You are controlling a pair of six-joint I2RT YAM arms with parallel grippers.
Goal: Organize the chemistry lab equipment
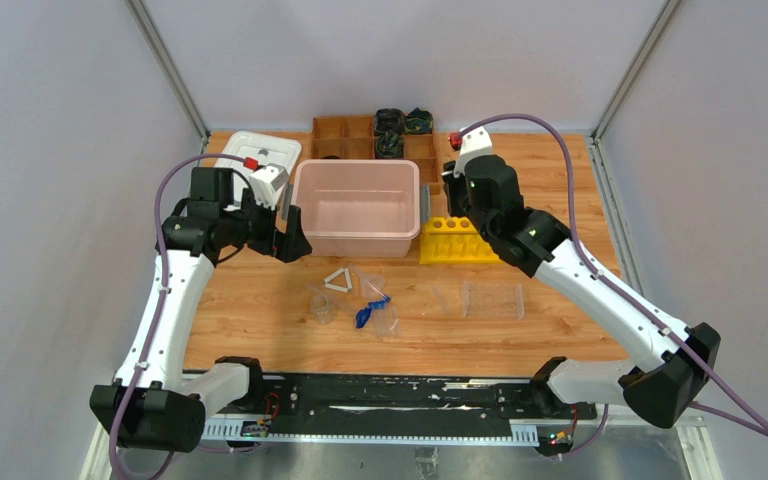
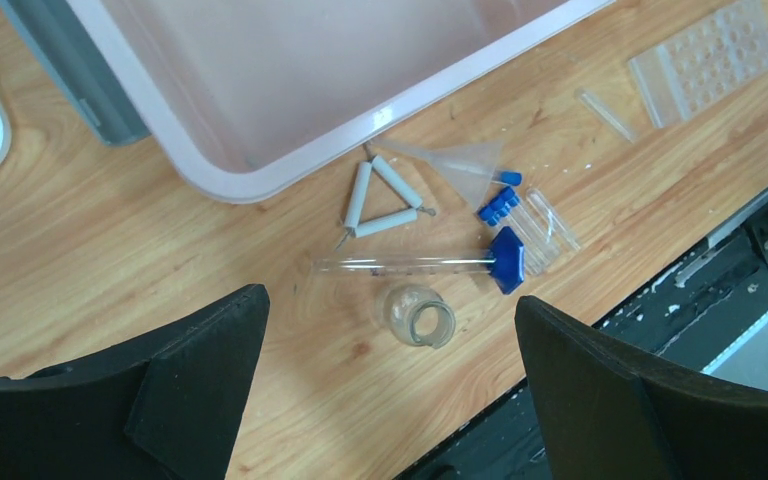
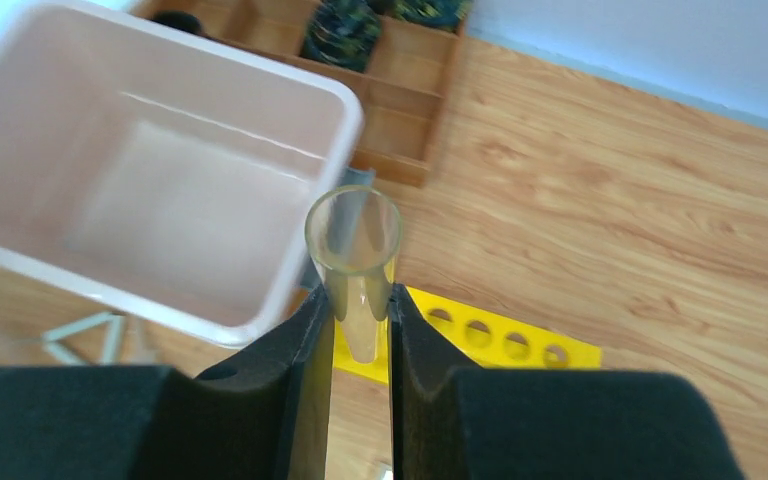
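- Glass test tube (image 3: 352, 255): clear, uncapped, open mouth facing my wrist camera, pinched upright in the right jaws, over the yellow rack (image 3: 505, 343) beside the pink tub (image 1: 355, 165).
- I judge the step is racking it: I'd centre its bottom over a hole, lower straight, and loosen only once seated.
- Left jaws stand wide apart, holding nothing, over the bench (image 2: 110, 240).
- Below them lie a white triangle (image 2: 375, 200), a funnel (image 2: 465, 160), a small beaker (image 2: 418, 315) and blue-capped tubes (image 2: 525, 215).

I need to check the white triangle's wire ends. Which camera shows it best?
Left wrist: the white triangle lies sharp and whole beside the pink bin. Top external shows it small; right wrist shows only a blur below the bin.
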